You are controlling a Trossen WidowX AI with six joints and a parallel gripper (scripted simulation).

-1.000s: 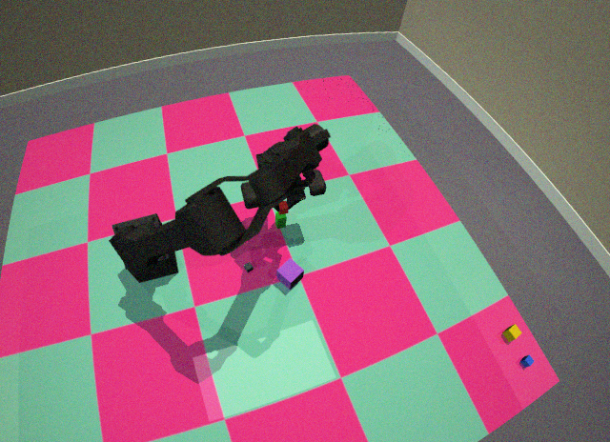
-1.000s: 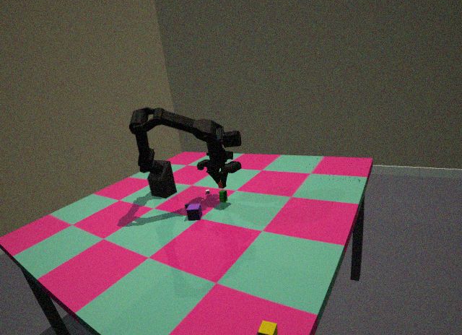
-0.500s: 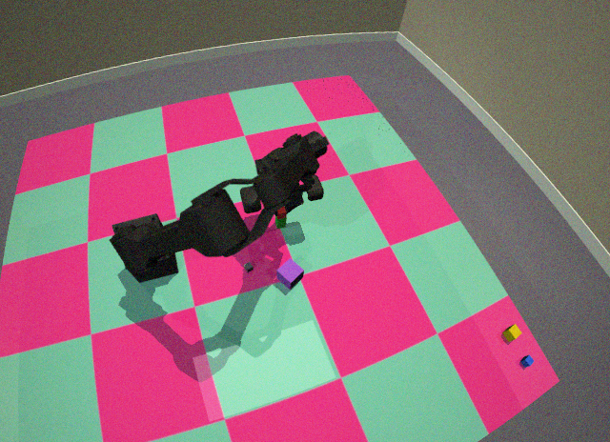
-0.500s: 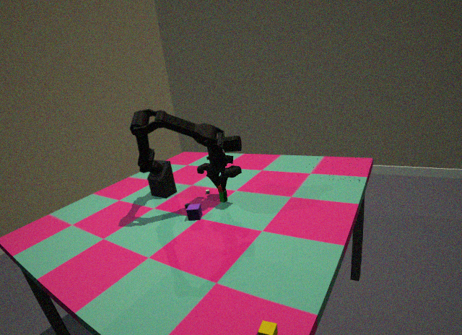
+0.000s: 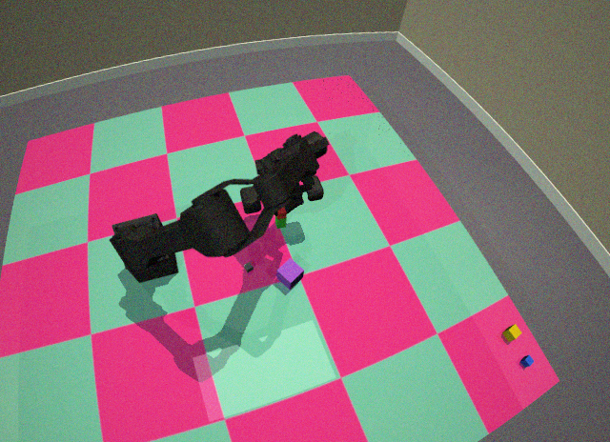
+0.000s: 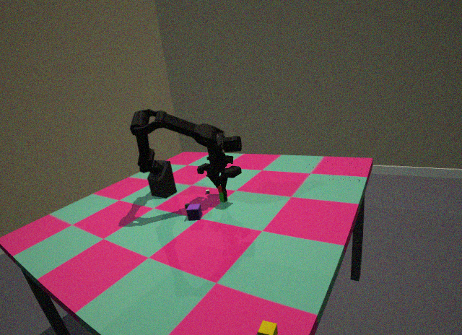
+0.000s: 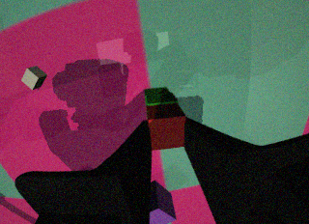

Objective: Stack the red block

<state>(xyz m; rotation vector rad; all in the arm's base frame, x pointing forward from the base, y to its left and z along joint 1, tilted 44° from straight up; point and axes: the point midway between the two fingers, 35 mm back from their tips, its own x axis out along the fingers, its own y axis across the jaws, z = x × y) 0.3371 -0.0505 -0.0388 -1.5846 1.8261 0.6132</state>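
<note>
- Black parallel-jaw gripper (image 7: pixel 166 147): jaws clamped narrowly on small red cube (image 7: pixel 166 131).
- Green tower (image 7: pixel 158 96): directly beneath red cube, mostly hidden; contact indiscernible.

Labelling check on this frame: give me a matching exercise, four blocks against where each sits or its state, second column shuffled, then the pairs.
Things:
1. red block
2. green tower
3. purple block
4. yellow block

Places or states:
A. near the table's edge, next to the blue block
B. standing upright directly under the red block
C. lying on the table by itself, nearer the camera than the tower in the exterior view
D. clamped between the gripper fingers

Pairs: 1-D, 2-B, 3-C, 4-A
</note>
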